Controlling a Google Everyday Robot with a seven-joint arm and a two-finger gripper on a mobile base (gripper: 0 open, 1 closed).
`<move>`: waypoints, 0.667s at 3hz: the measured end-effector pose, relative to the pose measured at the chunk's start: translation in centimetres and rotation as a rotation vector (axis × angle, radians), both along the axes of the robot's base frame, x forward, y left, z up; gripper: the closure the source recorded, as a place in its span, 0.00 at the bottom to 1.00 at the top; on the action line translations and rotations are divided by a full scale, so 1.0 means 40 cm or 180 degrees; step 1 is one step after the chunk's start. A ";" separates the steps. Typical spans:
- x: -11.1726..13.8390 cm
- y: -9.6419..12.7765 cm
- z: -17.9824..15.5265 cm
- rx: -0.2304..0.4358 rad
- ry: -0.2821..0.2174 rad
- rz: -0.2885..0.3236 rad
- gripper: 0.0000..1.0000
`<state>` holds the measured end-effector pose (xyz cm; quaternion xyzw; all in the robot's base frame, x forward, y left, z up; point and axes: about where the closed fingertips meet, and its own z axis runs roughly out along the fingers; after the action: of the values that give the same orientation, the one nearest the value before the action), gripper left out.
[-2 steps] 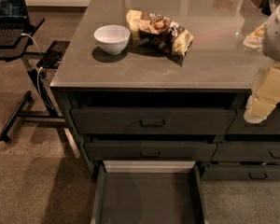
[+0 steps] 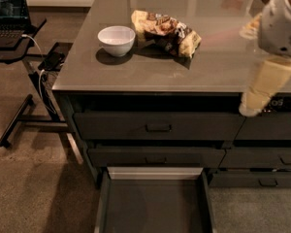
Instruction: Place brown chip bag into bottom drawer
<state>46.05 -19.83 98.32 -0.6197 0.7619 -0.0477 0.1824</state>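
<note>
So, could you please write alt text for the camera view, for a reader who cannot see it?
A brown chip bag lies on the grey counter just right of a white bowl. Below, the bottom drawer is pulled open. The robot's gripper hangs at the right, over the counter's front edge, apart from the bag.

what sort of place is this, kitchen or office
Probably an office break area: brown chip bag on a grey counter over drawers, a laptop on a stand, bare concrete floor. The gripper hangs at the counter's right front edge.
</note>
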 end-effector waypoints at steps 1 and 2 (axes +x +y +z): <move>0.075 0.051 0.016 0.0142 -0.0193 0.0174 0.00; 0.165 0.081 0.039 0.0408 -0.0445 0.0264 0.00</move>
<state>52.64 -16.58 99.89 -0.6329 0.7225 -0.0343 0.2761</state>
